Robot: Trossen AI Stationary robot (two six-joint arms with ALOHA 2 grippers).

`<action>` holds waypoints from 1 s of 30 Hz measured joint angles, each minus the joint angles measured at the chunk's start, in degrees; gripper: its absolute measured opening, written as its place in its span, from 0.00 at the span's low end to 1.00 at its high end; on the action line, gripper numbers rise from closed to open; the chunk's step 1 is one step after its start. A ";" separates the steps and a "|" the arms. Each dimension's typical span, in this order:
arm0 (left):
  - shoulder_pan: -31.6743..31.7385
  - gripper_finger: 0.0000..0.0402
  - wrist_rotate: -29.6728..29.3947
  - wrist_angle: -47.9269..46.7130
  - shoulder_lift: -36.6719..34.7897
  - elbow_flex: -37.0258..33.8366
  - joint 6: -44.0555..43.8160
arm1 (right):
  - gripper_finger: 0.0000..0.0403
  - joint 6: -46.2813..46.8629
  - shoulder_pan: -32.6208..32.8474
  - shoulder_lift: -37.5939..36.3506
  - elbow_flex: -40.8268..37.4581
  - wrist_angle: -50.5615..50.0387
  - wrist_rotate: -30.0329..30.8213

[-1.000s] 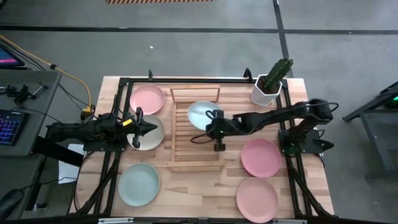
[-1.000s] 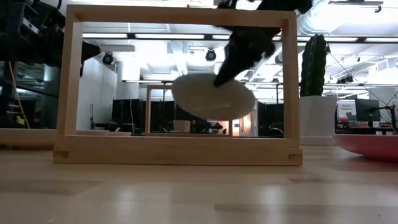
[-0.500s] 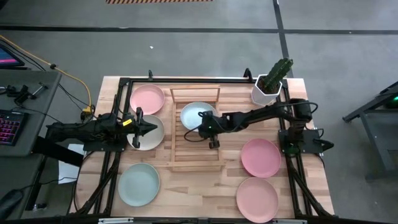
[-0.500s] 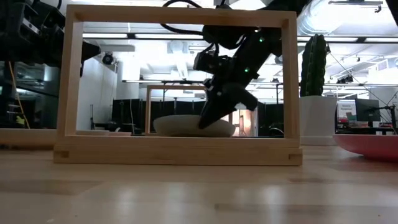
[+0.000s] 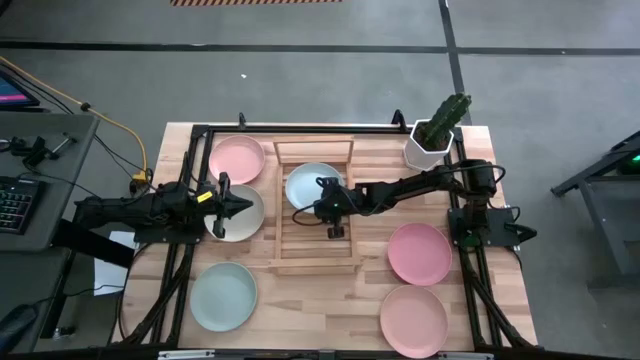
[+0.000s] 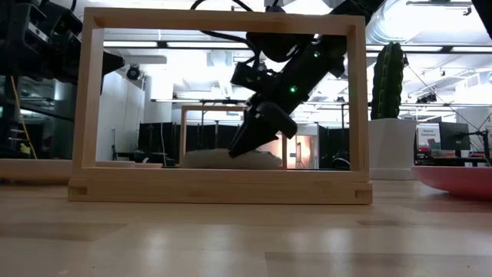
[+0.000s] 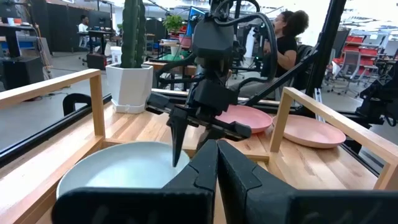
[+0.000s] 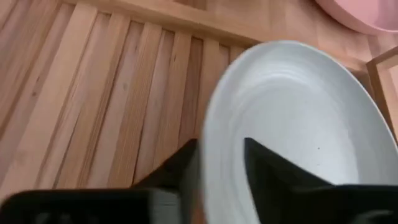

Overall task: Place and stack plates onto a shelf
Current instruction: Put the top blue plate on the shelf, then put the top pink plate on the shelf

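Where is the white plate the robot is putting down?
In the high view the plate sits on the far half of the shelf, mid-table, its rim between the right gripper's opening fingers, with a pink plate to its left.

We see the shelf's [image 5: 313, 215] near half bare, open from above. Its far half is taken by a mint plate [image 5: 308, 184] and the right claw [image 5: 326, 201]. Side rails and the far frame hem it in.
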 joint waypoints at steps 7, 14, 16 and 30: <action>-0.02 0.01 0.00 -0.02 0.00 0.01 0.00 | 0.53 -0.47 0.00 -6.12 0.00 -7.80 3.40; 0.00 0.01 0.00 0.00 0.00 0.02 0.00 | 0.54 11.94 0.31 -19.88 -5.80 -17.32 2.84; 0.00 0.01 0.00 0.02 0.00 0.02 0.00 | 0.54 15.16 1.39 -24.55 -11.44 -14.43 2.80; 0.00 0.01 -0.01 -0.02 0.00 0.02 0.00 | 0.54 22.18 9.09 -43.12 -46.56 46.36 11.98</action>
